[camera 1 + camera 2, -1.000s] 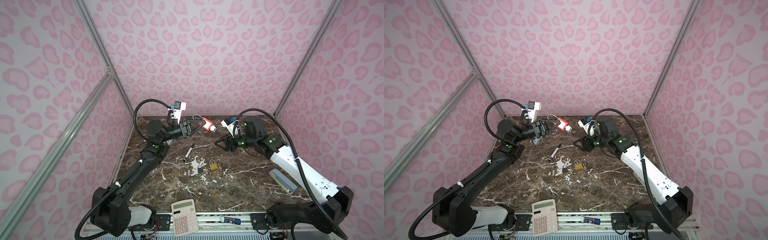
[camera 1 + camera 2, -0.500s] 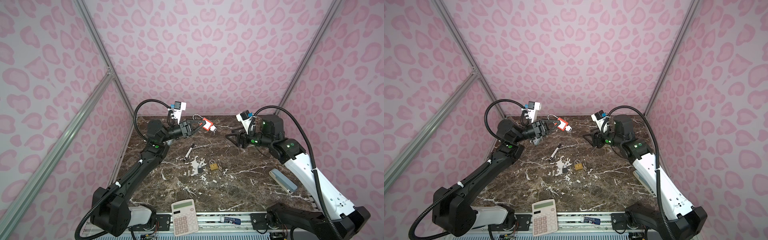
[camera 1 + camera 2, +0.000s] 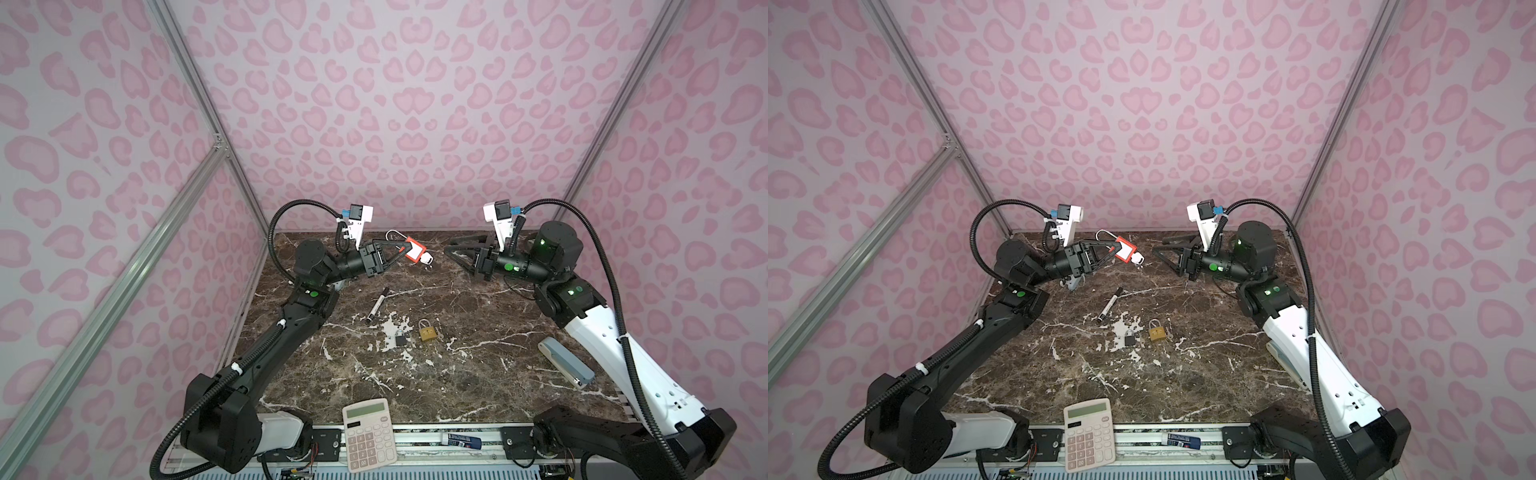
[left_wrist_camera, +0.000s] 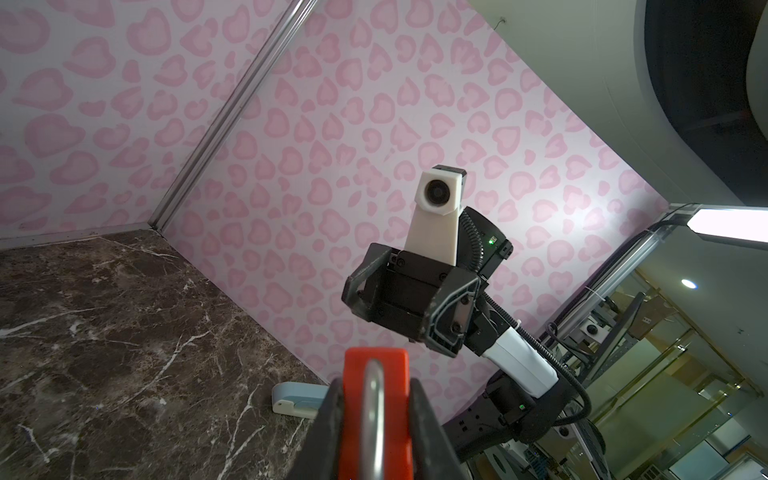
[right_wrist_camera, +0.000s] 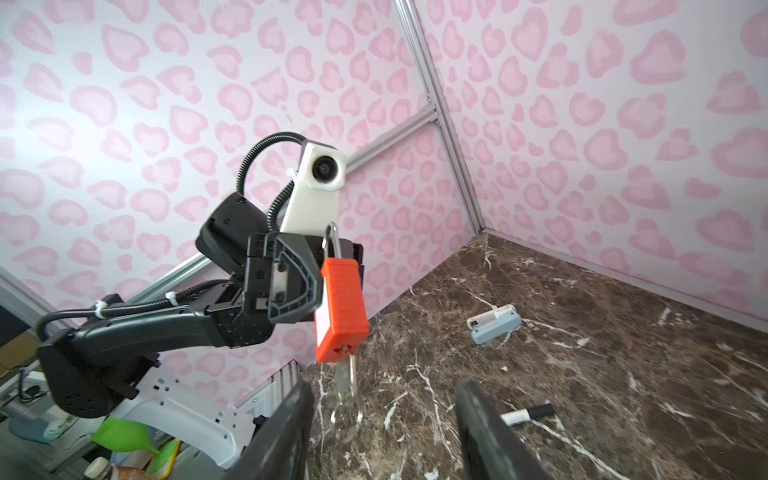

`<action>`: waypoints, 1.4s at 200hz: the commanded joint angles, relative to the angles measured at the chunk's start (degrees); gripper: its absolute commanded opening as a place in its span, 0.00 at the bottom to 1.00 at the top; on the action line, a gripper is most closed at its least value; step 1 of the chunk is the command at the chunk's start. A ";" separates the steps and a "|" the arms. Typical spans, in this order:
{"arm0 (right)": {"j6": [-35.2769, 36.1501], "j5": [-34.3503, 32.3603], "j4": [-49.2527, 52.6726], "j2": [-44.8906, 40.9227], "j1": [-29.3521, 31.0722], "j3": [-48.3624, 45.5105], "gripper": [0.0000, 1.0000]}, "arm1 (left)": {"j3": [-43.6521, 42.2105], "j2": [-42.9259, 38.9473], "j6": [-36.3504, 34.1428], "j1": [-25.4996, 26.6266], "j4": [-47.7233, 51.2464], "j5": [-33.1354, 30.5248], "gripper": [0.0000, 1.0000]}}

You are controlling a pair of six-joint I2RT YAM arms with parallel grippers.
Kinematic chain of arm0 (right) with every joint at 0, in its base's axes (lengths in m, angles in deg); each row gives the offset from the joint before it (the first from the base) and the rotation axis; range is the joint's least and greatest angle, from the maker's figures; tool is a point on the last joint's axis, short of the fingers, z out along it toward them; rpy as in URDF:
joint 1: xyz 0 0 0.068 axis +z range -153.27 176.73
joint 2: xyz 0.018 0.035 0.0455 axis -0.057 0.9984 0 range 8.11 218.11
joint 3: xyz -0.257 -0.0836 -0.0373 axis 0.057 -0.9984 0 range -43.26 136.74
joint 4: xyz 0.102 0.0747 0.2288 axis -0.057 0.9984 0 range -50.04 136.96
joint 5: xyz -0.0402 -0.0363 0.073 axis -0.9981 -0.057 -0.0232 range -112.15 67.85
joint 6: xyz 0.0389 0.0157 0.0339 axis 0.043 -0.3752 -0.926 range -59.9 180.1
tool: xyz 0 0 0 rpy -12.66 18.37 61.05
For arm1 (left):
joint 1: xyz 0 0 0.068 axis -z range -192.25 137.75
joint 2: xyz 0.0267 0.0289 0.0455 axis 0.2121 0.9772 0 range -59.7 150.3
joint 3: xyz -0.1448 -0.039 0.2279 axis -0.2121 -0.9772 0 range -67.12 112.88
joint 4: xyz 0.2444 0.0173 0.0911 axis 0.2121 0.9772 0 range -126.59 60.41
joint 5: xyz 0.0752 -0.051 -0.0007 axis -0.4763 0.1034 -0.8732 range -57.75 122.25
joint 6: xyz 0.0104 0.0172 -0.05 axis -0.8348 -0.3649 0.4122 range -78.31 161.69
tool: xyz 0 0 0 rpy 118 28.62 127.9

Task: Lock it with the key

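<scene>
Beyond the brass padlock (image 3: pixel 428 333), above the table's (image 3: pixel 478 395) back, the left gripper (image 3: pixel 401 249) clenches a red padlock (image 5: pixel 341 307) with a silver shackle (image 5: pixel 332 237) and a pale key (image 5: pixel 347 380) in its keyway. The right gripper (image 3: pixel 449 246) faces the key, fingers (image 5: pixel 286 432) spread, empty, not touching it. Nearer than the brass padlock lies a calculator (image 3: pixel 369 434). Just left of the brass padlock sits a dark padlock (image 3: pixel 400 338), well right a grey case (image 3: pixel 565 361), beyond a marker (image 3: pixel 377 305). The left fingers (image 4: pixel 326 436) hide the shackle's foot.

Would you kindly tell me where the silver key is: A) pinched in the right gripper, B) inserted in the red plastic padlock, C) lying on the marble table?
B: the silver key sticks out of the red plastic padlock that the left gripper holds; the right gripper is open.
</scene>
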 commanded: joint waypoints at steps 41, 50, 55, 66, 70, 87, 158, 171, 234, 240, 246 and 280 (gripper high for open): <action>-1.46 6.44 -1.18 2.32 2.44 0.62 0.50 | -0.08 -0.47 0.05 -0.08 -3.39 0.30 0.04; -1.64 6.78 -1.16 2.65 2.56 0.61 0.49 | -0.11 -0.51 0.08 -0.11 -3.35 0.30 0.04; -1.68 6.85 -1.17 2.84 2.68 0.59 0.49 | -0.11 -0.55 0.10 -0.14 -3.35 0.30 0.04; -1.79 6.97 -1.09 3.22 2.85 0.71 0.47 | -0.10 -0.55 0.13 -0.15 -3.35 0.30 0.04; -1.87 6.98 -1.09 3.38 2.90 0.69 0.46 | -0.14 -0.55 0.11 -0.15 -3.28 0.30 0.04; -1.88 7.31 -1.01 3.90 3.21 0.76 0.43 | -0.09 -0.55 0.10 -0.11 -3.27 0.30 0.04; -2.36 10.04 -2.25 4.90 3.92 0.54 0.22 | 0.27 -0.38 0.21 -0.08 -3.26 0.30 0.04; -3.07 10.48 -3.35 4.86 3.95 0.23 0.18 | 0.22 -0.30 0.23 -0.09 -3.27 0.30 0.04; -3.10 9.64 -4.00 4.44 3.85 -0.19 0.00 | 0.40 -0.46 0.19 -0.15 -3.20 0.13 0.04; -2.95 9.33 -3.91 4.29 3.78 -0.12 0.00 | 0.44 -0.47 0.21 -0.11 -3.17 0.12 0.04; -2.81 9.25 -3.91 4.24 3.63 -0.22 0.00 | 0.39 -0.47 0.20 -0.15 -3.17 0.03 0.04; -2.39 8.50 -3.29 3.56 3.04 -0.83 0.00 | 0.35 -0.72 0.10 -0.28 -3.15 -0.54 0.04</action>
